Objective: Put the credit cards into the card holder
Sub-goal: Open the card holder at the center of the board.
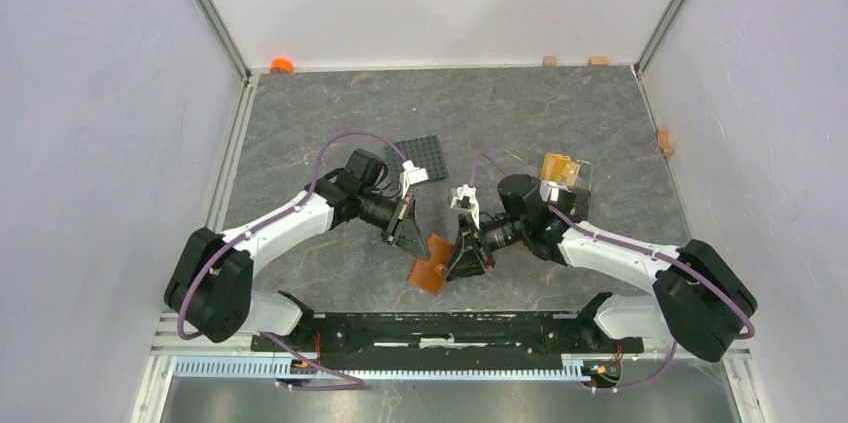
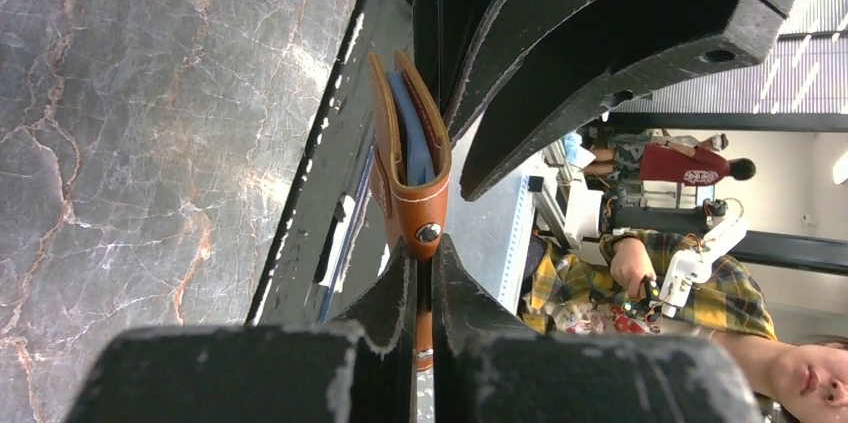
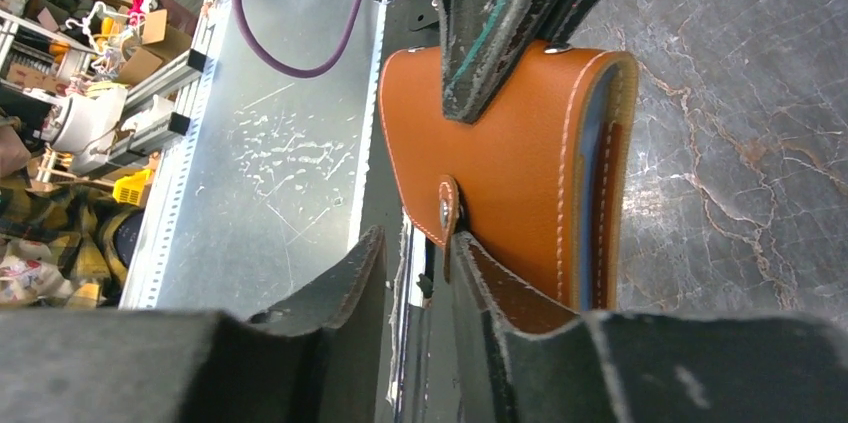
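Note:
The brown leather card holder (image 1: 432, 273) is held off the table near the front rail, between both arms. My left gripper (image 2: 425, 263) is shut on its lower flap, just below the snap stud (image 2: 428, 233). A light blue credit card (image 2: 410, 128) sits inside the fold; its edge (image 3: 585, 173) also shows in the right wrist view. My right gripper (image 3: 420, 238) stands open beside the card holder (image 3: 510, 153). The snap tab (image 3: 447, 213) hangs at its right finger, and a clear gap lies between the jaws. In the top view the left gripper (image 1: 408, 233) and the right gripper (image 1: 468, 258) nearly meet.
A dark grey studded plate (image 1: 420, 153) lies behind the left arm. A clear amber stand (image 1: 562, 171) stands behind the right arm. The black front rail (image 1: 440, 328) runs just below the card holder. Small wooden blocks (image 1: 549, 60) and an orange object (image 1: 282, 65) sit along the back wall.

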### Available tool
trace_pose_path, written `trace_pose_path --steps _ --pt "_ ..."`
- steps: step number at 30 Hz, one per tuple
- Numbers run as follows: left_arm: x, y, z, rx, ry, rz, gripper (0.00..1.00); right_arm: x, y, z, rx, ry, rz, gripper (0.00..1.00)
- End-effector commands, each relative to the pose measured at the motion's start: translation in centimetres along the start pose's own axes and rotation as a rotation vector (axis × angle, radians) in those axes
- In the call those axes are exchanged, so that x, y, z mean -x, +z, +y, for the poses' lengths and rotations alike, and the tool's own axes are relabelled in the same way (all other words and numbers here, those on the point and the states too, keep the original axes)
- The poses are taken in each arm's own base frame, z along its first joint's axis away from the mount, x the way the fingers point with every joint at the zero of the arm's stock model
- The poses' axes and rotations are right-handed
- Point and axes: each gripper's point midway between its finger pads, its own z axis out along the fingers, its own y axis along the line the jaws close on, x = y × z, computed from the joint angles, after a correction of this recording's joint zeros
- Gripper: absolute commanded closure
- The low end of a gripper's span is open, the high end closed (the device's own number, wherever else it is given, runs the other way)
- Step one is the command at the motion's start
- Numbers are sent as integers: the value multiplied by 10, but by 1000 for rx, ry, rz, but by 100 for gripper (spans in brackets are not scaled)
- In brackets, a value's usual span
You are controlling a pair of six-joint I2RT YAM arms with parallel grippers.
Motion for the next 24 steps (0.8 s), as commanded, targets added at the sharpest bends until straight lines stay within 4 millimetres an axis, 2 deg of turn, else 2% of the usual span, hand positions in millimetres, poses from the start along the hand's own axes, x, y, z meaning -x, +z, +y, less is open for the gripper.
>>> trace_pose_path --steps 1,5,13,19,22,23,24 --pt "7 -2 -18 -60 49 -17 98 9 7 4 20 -43 -13 71" --pt "7 -1 -12 -35 33 -18 98 10 9 3 17 -69 -14 99" --pt "9 -2 17 56 -66 -24 98 3 8 32 111 -189 32 100" --pt "12 -5 26 85 -96 -39 98 1 6 50 147 -256 37 100" --pt "7 -5 37 154 -125 -64 98 14 4 30 -16 -244 15 89" --pt "8 -5 47 213 -149 -103 98 19 2 19 -96 -225 8 79" --pt "7 -7 58 279 -178 -164 98 24 -1 7 -183 -201 -9 63"
